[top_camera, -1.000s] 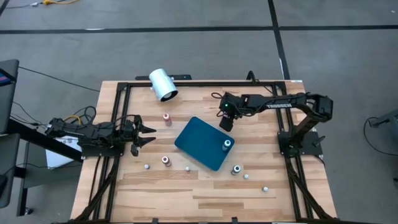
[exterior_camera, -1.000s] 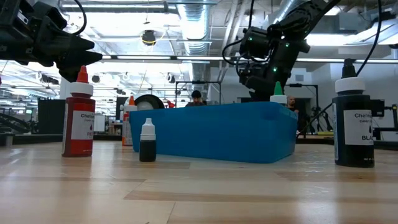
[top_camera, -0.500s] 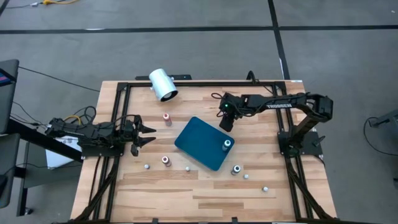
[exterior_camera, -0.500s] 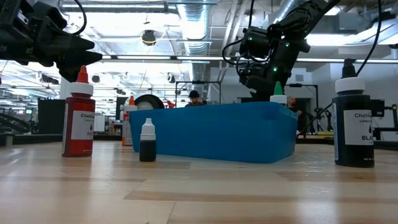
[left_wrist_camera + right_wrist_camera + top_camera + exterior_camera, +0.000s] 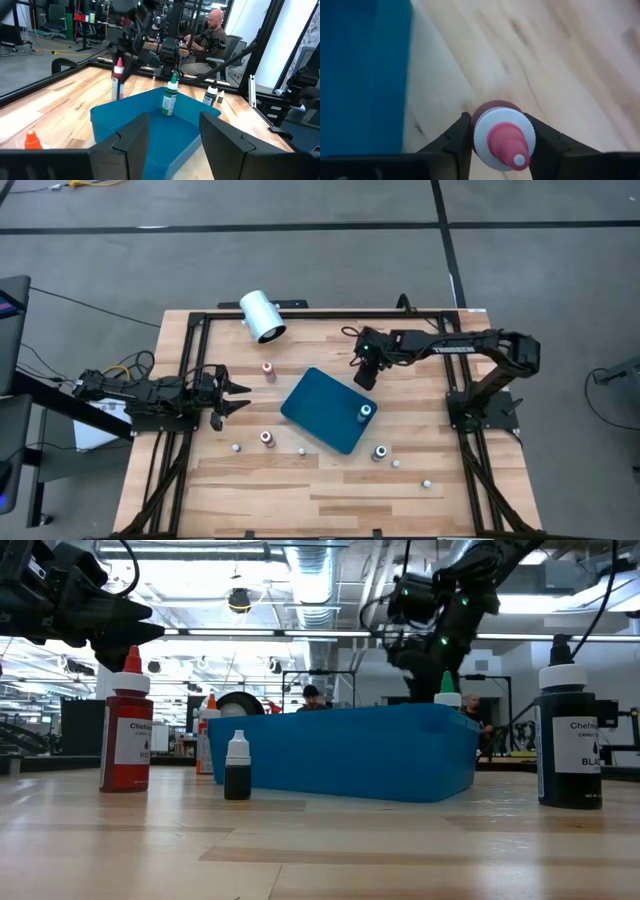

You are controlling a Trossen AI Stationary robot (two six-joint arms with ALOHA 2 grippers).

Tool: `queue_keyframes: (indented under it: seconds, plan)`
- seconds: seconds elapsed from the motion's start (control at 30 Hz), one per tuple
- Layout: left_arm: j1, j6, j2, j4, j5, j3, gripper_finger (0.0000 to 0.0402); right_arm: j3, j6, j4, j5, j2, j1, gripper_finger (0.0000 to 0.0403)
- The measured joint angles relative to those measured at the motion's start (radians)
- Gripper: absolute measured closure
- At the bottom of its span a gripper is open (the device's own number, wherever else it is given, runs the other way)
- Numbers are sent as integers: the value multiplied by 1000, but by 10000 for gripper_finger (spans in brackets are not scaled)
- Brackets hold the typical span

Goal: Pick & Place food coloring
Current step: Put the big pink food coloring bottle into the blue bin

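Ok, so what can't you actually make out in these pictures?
- High view: the red-topped bottle gripped in the right arm's jaws is hidden beneath that right arm.
- Left wrist view: the same bottle is blurred, so its label is unreadable.
- Low view: the black bottle has a label that wraps out of sight round its side.
- High view: the loose small bottle is too small to tell its colour.

Bright overhead ceiling lights glare in low view; right arm motion-blurred.

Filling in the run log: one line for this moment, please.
right gripper: shut on red-topped bottle, beside teal tray | left gripper: open, waiting at left edge
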Motion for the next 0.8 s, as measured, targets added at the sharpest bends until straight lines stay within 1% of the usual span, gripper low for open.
queue_keyframes:
  seconds: [0.1,0.3,0.43,0.57,0.73,0.8]
  plan:
    - [0,0,0,0,-1,0,236,32,-1,-31,-1,-38,2,276]
    - [0,7,0,-1,0,0,236,108,5,-60,-2,-136,4,256]
    - [0,7,0,-1,0,0,236,146,5,-66,-17,-214,23,267]
    - [0,7,0,-1,0,0,236,174,5,-66,-39,-286,58,274]
    - [0,7,0,-1,0,0,236,184,5,-62,-38,-369,120,258]
    - [0,7,0,-1,0,0,236,184,5,-58,-38,-397,148,258]
